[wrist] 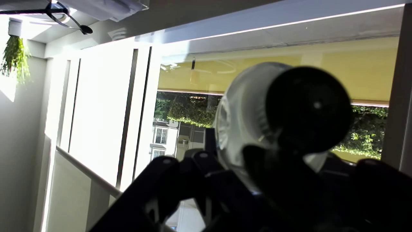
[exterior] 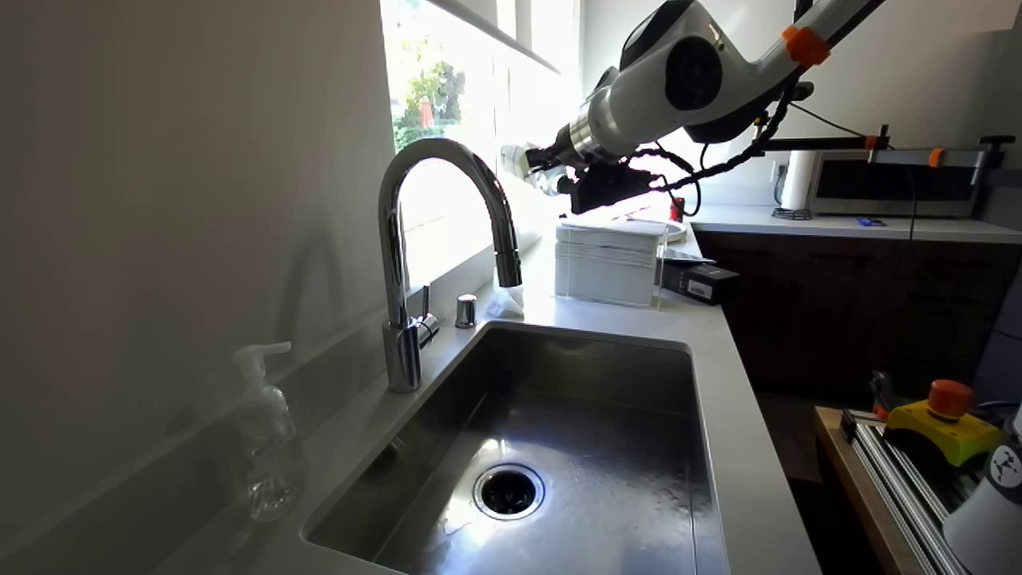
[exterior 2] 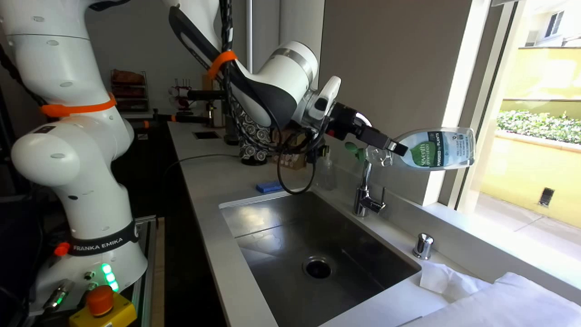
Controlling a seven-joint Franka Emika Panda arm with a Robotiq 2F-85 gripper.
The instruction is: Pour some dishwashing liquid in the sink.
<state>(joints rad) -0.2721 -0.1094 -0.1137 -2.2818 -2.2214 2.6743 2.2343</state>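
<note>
Gripper: pinching dishwashing liquid bottle near neck
Tilt: near horizontal, held in mid-air
Sink: set into counter

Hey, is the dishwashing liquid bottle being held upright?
No, an exterior view shows the Seventh Generation dishwashing liquid bottle lying nearly horizontal in the gripper.

In an exterior view, a clear pump bottle stands upright on the pale counter. White sheets fill a clear holder, a black box just beside it. On the far counter, a white roll stands next to a dark-fronted appliance. In an exterior view a blue block lies flat; through the window, shrubs show above a yellow wall. The wrist view shows a plant inverted.
</note>
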